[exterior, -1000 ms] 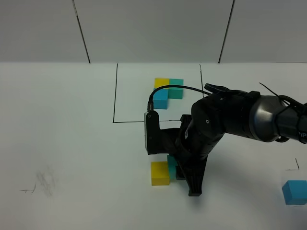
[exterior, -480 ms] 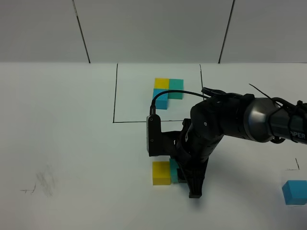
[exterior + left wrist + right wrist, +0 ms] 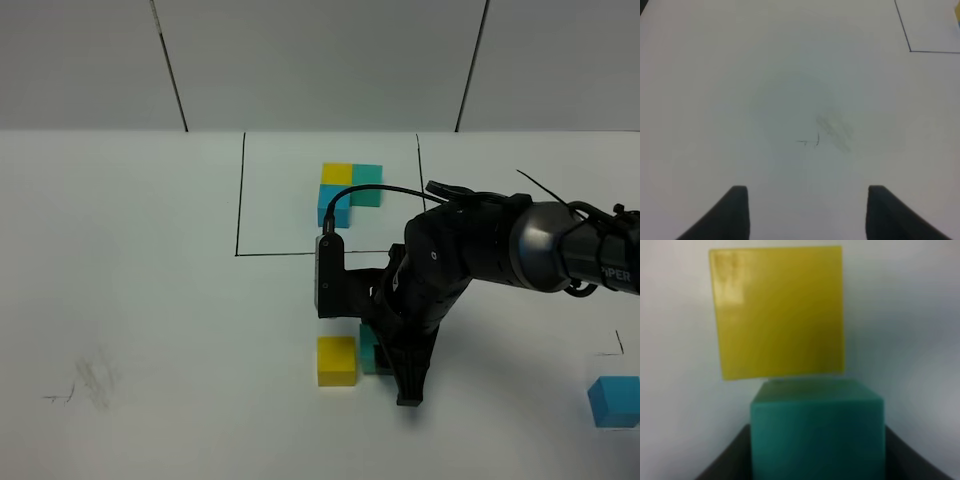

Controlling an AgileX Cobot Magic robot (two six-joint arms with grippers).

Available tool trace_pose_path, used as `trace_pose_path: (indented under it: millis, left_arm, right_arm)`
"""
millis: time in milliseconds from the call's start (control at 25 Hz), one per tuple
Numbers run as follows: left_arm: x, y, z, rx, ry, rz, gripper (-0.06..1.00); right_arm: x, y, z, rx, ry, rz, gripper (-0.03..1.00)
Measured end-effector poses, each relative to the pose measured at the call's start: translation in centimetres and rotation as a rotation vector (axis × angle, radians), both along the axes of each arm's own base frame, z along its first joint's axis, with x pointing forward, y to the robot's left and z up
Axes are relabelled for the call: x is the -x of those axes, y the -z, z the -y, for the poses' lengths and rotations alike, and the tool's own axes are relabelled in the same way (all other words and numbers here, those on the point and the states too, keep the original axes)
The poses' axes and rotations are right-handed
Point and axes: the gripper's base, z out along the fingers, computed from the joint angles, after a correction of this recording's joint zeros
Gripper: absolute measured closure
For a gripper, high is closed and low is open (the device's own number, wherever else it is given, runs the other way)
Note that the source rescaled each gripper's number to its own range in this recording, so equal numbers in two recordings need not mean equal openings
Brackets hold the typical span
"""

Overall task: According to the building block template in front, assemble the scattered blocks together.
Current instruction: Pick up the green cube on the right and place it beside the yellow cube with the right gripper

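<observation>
The building block template (image 3: 350, 188), a small yellow, teal and sky-blue trio, lies inside the black-lined rectangle at the back. Of the scattered blocks, the yellow cube (image 3: 337, 360) (image 3: 777, 310) rests on the table in front of it. The teal-green cube (image 3: 368, 350) (image 3: 817, 430) sits against its right side, half hidden by my right arm. My right gripper (image 3: 386, 366) (image 3: 817, 462) is shut on this teal cube, a dark finger on each side. The sky-blue cube (image 3: 612, 400) lies far right. My left gripper (image 3: 807, 215) is open over bare table.
White tabletop with faint pencil marks (image 3: 85, 385) (image 3: 830, 132) at the near left. A corner of the black rectangle line (image 3: 910, 50) shows in the left wrist view. A small black corner mark (image 3: 612, 352) sits above the sky-blue cube.
My right arm has shifted slightly to the right with the teal cube still in its grip. The yellow cube has barely moved. The left gripper's state is unchanged.
</observation>
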Motion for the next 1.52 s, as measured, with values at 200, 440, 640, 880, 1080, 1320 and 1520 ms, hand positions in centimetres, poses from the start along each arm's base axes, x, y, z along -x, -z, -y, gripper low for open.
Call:
trace_pose_path:
  millis: [200, 440, 640, 880, 1080, 1320, 1520]
  left_arm:
    - [0.0, 0.0, 0.0, 0.000, 0.000, 0.000, 0.79]
    - [0.0, 0.0, 0.0, 0.000, 0.000, 0.000, 0.79]
    - [0.0, 0.0, 0.0, 0.000, 0.000, 0.000, 0.79]
    - [0.0, 0.0, 0.0, 0.000, 0.000, 0.000, 0.79]
    - [0.0, 0.0, 0.0, 0.000, 0.000, 0.000, 0.79]
    - [0.0, 0.0, 0.0, 0.000, 0.000, 0.000, 0.79]
    - [0.0, 0.0, 0.0, 0.000, 0.000, -0.001, 0.79]
  right_arm:
    - [0.1, 0.1, 0.2, 0.003, 0.010, -0.027, 0.75]
    - [0.2, 0.1, 0.1, -0.005, 0.012, -0.036, 0.75]
    - [0.4, 0.1, -0.2, -0.012, 0.001, -0.037, 0.75]
    - [0.3, 0.6, -0.5, -0.016, -0.012, -0.034, 0.75]
    - [0.3, 1.4, -0.6, -0.017, -0.007, -0.049, 0.75]
    - [0.2, 1.6, -0.8, -0.034, 0.006, -0.048, 0.75]
    - [0.1, 1.6, -0.9, -0.053, 0.017, -0.031, 0.75]
